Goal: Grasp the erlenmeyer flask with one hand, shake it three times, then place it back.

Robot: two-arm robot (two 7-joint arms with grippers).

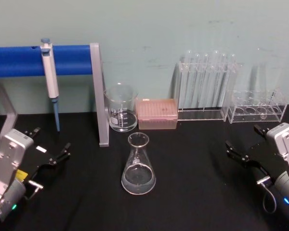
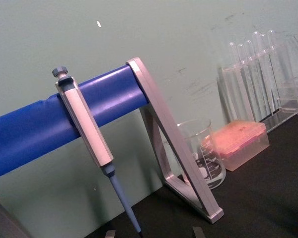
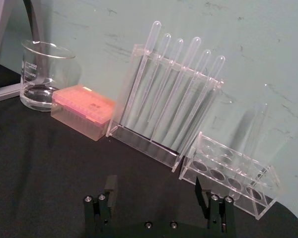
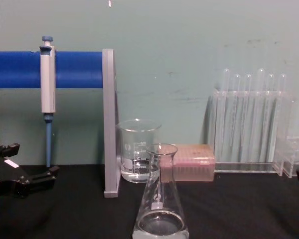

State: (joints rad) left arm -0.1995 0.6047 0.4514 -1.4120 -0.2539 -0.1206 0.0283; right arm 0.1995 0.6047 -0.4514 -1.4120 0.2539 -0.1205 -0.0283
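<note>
The black tabletop (image 1: 192, 192) spans the whole scene; at its back left stands a blue bar (image 1: 19, 60) on a grey upright (image 1: 99, 91), with a pipette (image 1: 50, 77) hanging from the bar, tip down. At the back right a tall clear rack of test tubes (image 1: 207, 89) stands against the wall; a lower clear rack (image 1: 257, 109) sits just beside it, further right. The left end effector (image 1: 52, 141) rests low over the tabletop near the left edge, its two black fingers spread wide and gripping nothing; the right end effector (image 1: 243, 138) sits likewise near the right edge, fingers parted and empty, as the right wrist view also shows. The erlenmeyer flask (image 1: 138, 166) stands upright on the tabletop at the centre, between the two end effectors and well apart from both; a little clear liquid lies in its wide base. Behind it, nearer the wall, a glass beaker (image 1: 121, 109) stands beside the grey upright; a pink tip box (image 1: 157, 114) sits just beside the beaker, on its right.
</note>
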